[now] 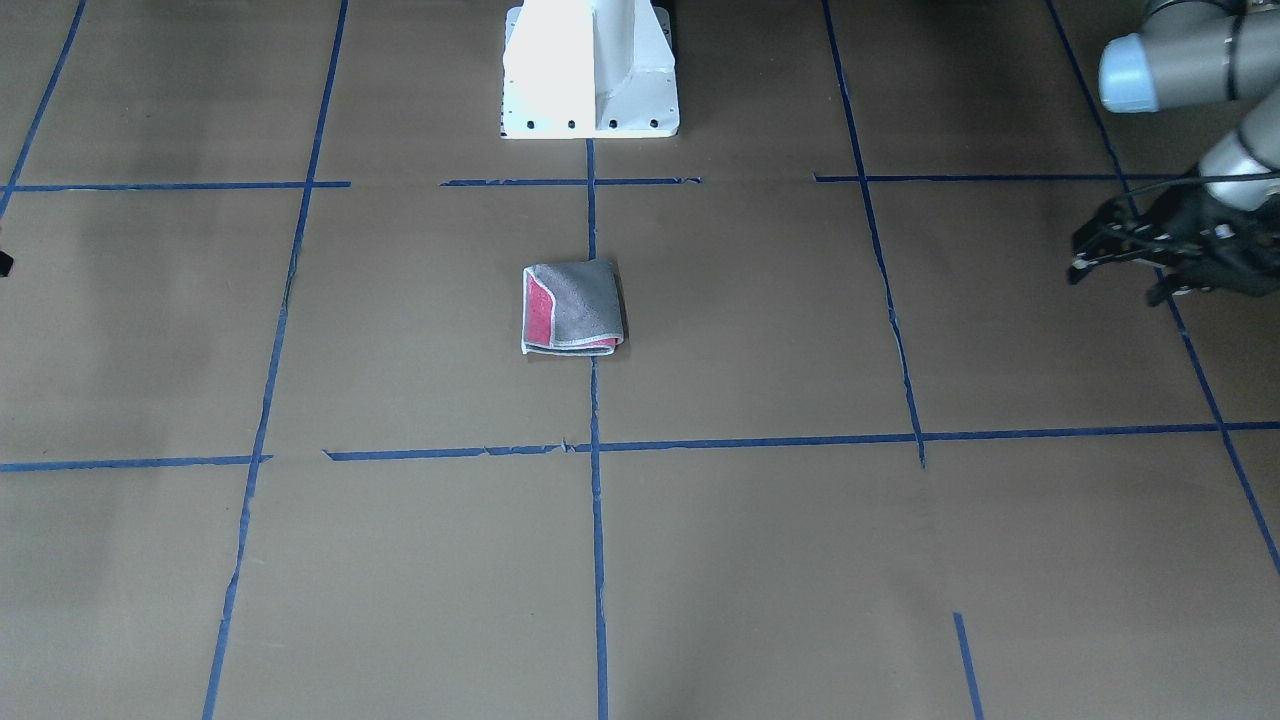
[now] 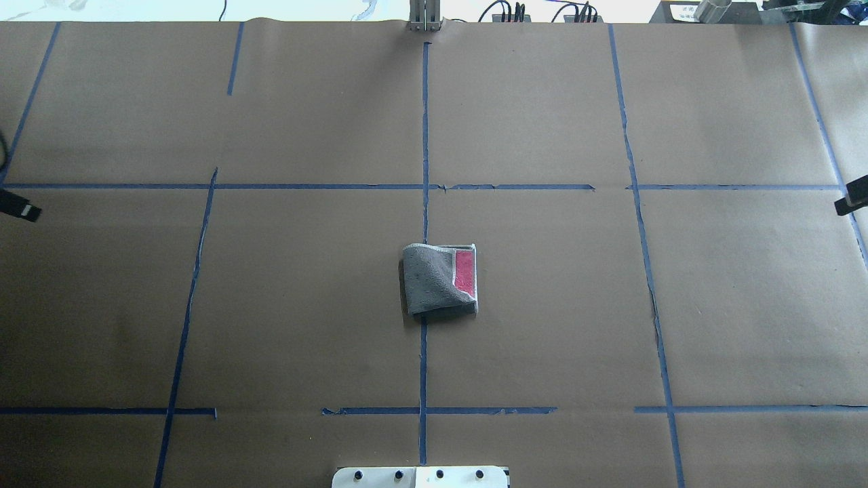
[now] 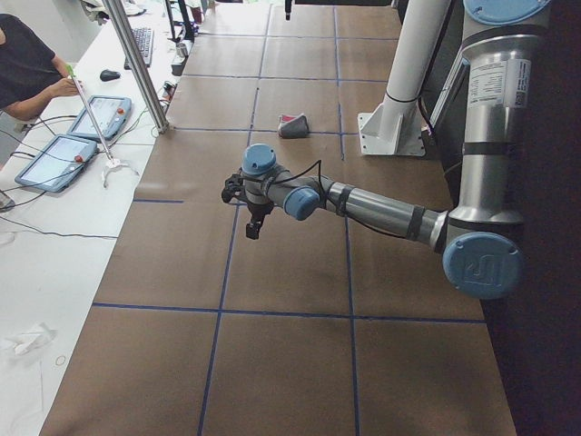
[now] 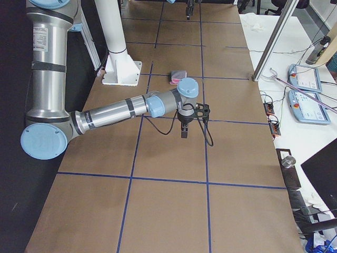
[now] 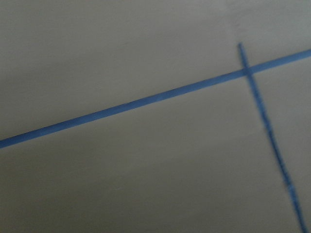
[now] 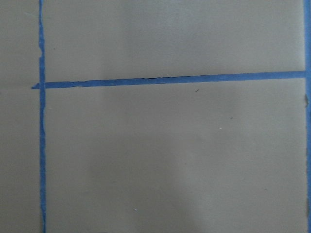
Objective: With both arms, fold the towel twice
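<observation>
- Grey terry is facing up on the towel [image 1: 575,305], which is lying folded into a small square on the brown paper table [image 1: 760,560]. It is sitting across the central blue tape line [image 1: 597,540], near the white pedestal [image 1: 590,70], and a pink strip is showing along its edge toward the robot's right.
- The left gripper [image 1: 1115,280] is hovering over the table far out to the robot's left, well apart from the towel, with its fingers spread wide.
- The right gripper [image 2: 851,203] is showing only as a black sliver at the overhead view's right edge, well apart from the towel; I cannot tell whether it is wide or narrow.
- Both wrist cameras are looking down at paper and tape.
</observation>
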Robot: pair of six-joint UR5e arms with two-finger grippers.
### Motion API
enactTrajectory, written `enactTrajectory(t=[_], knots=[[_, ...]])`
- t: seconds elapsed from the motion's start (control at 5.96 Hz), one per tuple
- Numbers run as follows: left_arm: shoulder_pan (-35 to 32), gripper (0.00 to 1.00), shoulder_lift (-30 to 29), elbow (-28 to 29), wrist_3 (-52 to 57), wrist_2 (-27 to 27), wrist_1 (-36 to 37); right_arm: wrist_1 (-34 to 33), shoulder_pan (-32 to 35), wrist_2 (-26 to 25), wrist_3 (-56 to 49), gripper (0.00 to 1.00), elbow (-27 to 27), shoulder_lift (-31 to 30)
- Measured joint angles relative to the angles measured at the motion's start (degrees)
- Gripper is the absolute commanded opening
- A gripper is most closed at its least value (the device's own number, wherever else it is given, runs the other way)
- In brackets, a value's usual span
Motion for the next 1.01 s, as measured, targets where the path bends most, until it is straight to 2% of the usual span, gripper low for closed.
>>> enactTrajectory(t=[0.17, 0.5, 1.01], knots=[[-5.75, 1.00, 2.47, 0.81, 7.43, -2.64, 0.98, -0.12, 3.57, 1.45, -6.30, 1.00, -2.24, -0.95], [-13.90, 1.00, 3.93, 2.02, 21.02, -3.93, 9.86, -1.17, 9.10, 2.70, -17.92, 1.00, -5.92, -2.47], [-16.79, 1.00, 3.83, 1.74, 24.35, -3.62, 20.92, -2.78, 12.57, 2.27, -27.95, 1.00, -8.02, -5.68]])
